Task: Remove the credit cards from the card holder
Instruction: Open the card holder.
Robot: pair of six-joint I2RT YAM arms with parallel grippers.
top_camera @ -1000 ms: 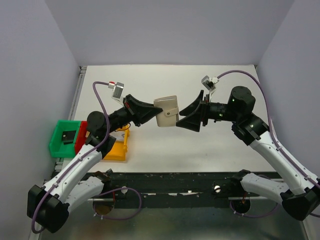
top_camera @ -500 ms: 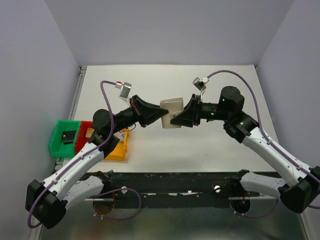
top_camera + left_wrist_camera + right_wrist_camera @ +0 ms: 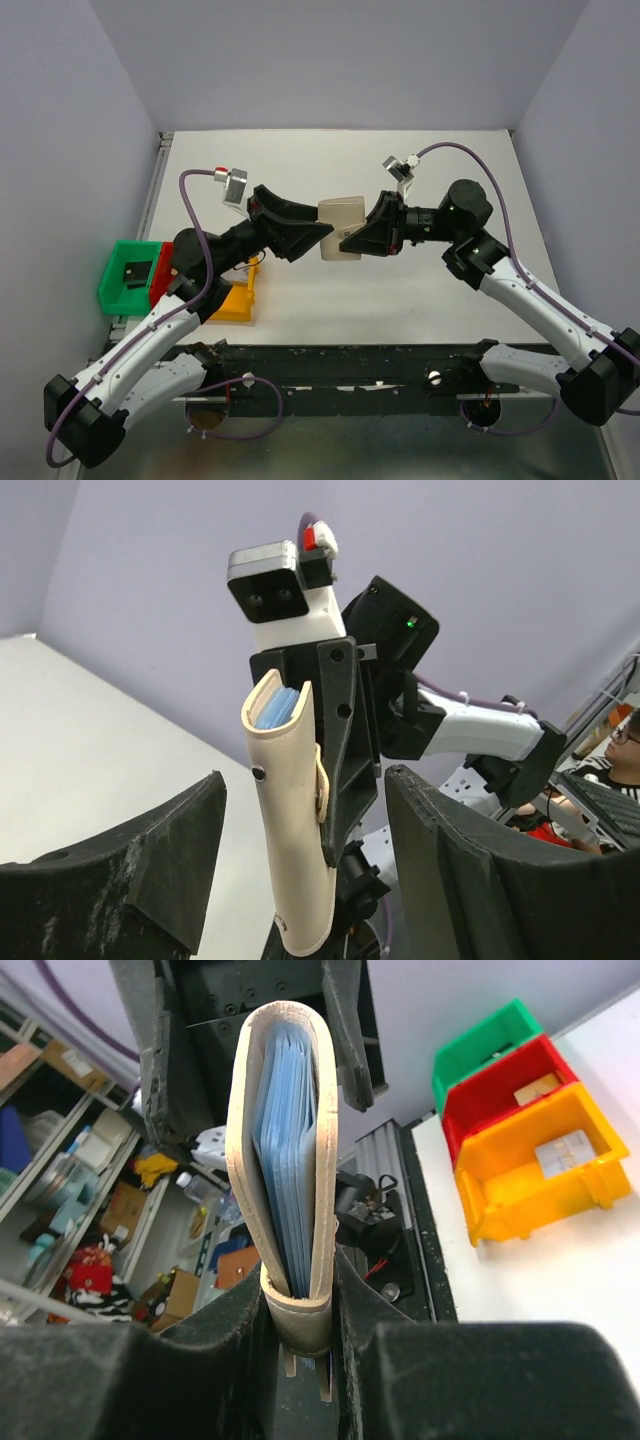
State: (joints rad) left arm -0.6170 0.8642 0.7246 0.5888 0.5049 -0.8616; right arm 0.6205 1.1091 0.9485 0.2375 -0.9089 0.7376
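While my right tool [image 3: 298, 1305] pinched the card holder [image 3: 285, 1160] by one end, my left tool [image 3: 305, 780] gaped. I judged it light and pliant, best held edgewise.

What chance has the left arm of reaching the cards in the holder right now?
Probably not: the card holder is folded shut, pinched by the right gripper; the left gripper straddles it, jaws open, pockets pressed together.

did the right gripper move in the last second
Yes, the right gripper has shifted left toward the green bin and now clamps the card holder.
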